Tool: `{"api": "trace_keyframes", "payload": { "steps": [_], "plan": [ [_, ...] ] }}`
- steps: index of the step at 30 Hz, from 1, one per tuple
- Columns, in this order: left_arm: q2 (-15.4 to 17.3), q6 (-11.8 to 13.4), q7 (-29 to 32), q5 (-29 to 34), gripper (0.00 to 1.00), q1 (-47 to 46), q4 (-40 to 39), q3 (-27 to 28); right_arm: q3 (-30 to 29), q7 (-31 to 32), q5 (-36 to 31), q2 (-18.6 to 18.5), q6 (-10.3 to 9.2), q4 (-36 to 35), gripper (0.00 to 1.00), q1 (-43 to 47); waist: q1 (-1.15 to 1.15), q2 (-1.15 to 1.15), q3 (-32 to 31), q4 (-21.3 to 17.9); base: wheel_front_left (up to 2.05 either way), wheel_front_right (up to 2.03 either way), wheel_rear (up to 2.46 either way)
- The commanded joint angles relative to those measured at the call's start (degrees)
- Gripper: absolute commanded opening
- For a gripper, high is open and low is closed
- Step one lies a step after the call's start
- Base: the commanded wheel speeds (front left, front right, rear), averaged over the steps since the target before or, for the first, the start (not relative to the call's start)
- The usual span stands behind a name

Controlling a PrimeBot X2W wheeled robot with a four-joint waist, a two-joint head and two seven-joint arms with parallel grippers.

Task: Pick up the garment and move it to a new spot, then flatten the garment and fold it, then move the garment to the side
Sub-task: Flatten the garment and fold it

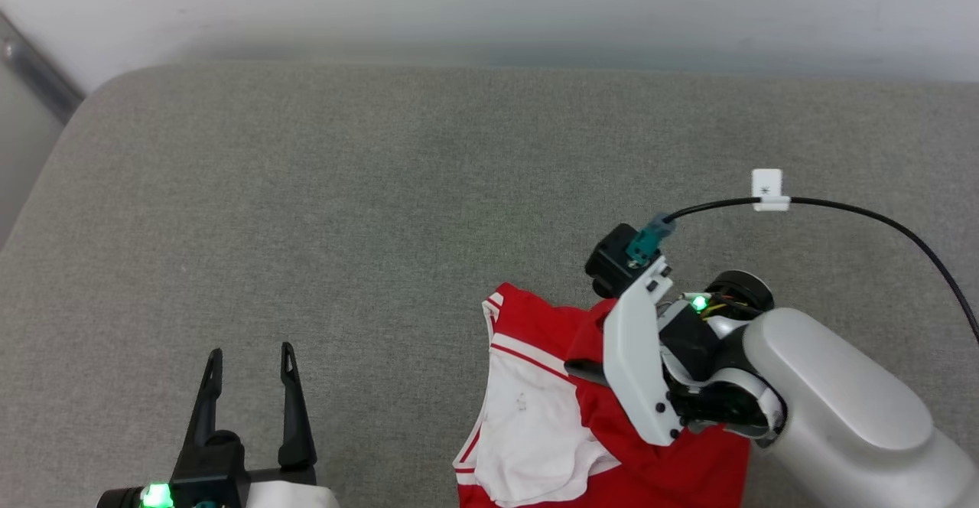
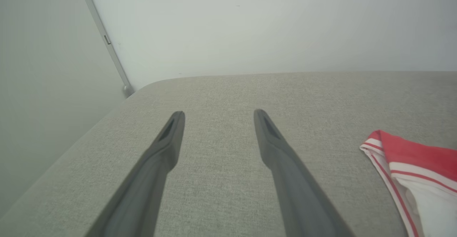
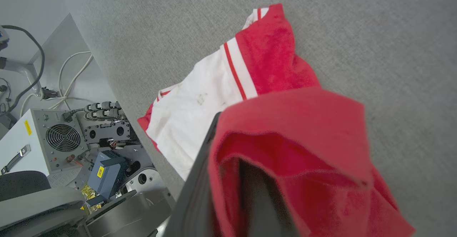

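Slanted, the right tool (image 1: 575,369) pinches the garment (image 1: 528,416).

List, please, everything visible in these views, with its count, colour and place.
garment: one, red with white sleeve and striped trim, crumpled at the surface's near right edge
padded surface: one, grey, beneath the garment
wall: one, white, behind the surface
cable: one, black with a white tag, arcing above the surface to the right wrist
equipment box: one, white with fan grille, below the surface's edge
left gripper: one, dark, open over bare surface, lower left
right gripper: one, dark, shut on the garment's red cloth
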Motion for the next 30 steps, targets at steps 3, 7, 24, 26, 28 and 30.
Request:
{"api": "trace_keyframes", "payload": {
  "steps": [3, 7, 24, 26, 28, 30],
  "plan": [
    [-0.3, -0.6, -0.2, -0.1, 1.0, -1.9, 0.3, -0.4, 4.9, -1.3, -2.1, 2.8, -0.02, 5.5, 0.0, -3.8, -0.01, 0.0, 2.4, 0.6, 0.0, 0.0, 0.0],
    [-0.6, -0.9, -0.2, -0.1, 1.0, -3.2, 0.6, -0.9, 10.1, -3.2, -2.6, 4.8, -0.02, 12.4, 0.0, -6.1, -0.01, 0.0, 3.7, 1.2, 0.0, 0.0, 0.0],
    [-1.0, -0.8, -0.1, -0.1, 1.0, -0.6, 1.5, 1.2, 9.2, -33.0, -3.7, -3.7, -0.02, 9.8, 1.0, -8.0, -0.01, 0.0, -0.7, -2.2, 0.0, 0.0, 0.0],
    [-1.0, -0.7, -0.2, 0.0, 1.0, -0.2, 1.3, 1.6, 5.1, -38.9, -6.7, -4.8, -0.03, 10.5, 1.0, -6.8, -0.01, 0.0, -1.4, -3.0, 0.0, 0.0, 0.0],
    [-1.0, -0.6, -0.2, -0.1, 1.0, 0.0, 1.1, 2.0, 0.7, -45.3, -11.2, -5.3, -0.02, 11.2, 1.0, -5.5, -0.01, 0.0, -1.9, -3.7, 0.0, 0.0, 0.0],
    [-1.0, -0.7, -0.2, -0.1, 1.0, 0.5, 1.0, 2.3, -4.5, -51.3, -15.2, -4.6, -0.02, 12.1, 1.0, -3.0, -0.01, 0.0, -2.3, -4.3, 0.0, 0.0, 0.0]
  ]
}}
